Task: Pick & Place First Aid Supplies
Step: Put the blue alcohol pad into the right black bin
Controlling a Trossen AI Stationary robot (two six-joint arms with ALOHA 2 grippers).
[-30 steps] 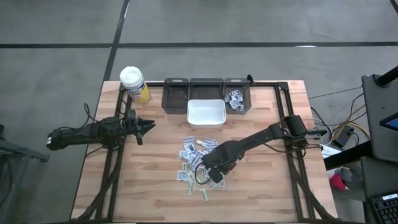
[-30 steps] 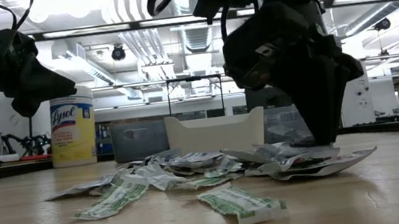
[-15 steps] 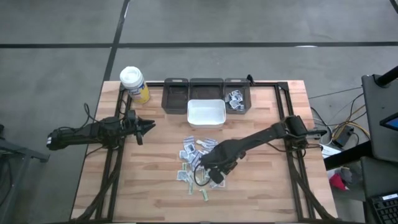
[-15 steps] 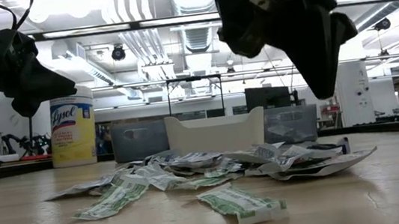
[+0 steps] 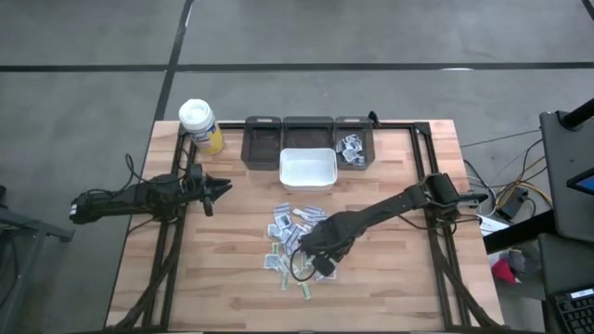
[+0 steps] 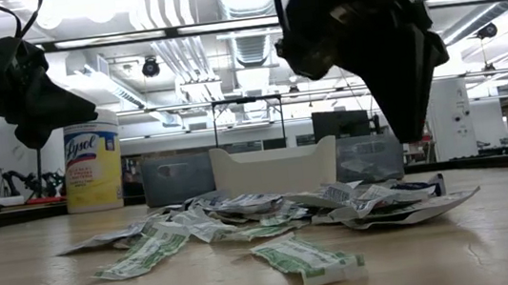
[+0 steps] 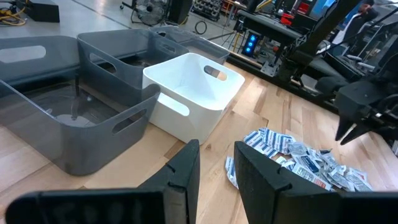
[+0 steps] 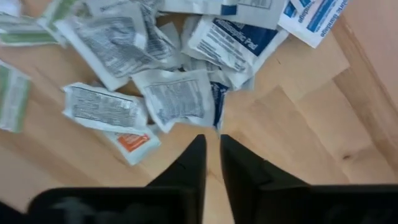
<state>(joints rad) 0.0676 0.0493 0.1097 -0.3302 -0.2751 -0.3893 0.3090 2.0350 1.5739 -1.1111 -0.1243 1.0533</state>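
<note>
At the left of the high view I see my left gripper (image 5: 223,188) parked over bare wood, its dark tapered fingers (image 7: 186,171) slightly parted and holding nothing. Above it, at the upper left corner of the pale plank table (image 5: 390,278), stands a yellow cylindrical bottle (image 5: 200,125) with a white cap. Along the top edge sit three smoky grey plastic bins (image 5: 308,139), the rightmost holding a few packets (image 5: 350,148), with a glossy white rounded tub (image 5: 308,168) just in front. Centre frame lies the loose heap of first aid supplies (image 5: 290,237): flat, crinkled paper packets with blue, green and orange print. My right gripper (image 5: 318,263) hangs just above the heap's right side, its pointed fingers (image 8: 189,165) a narrow slit apart, gripping nothing.
</note>
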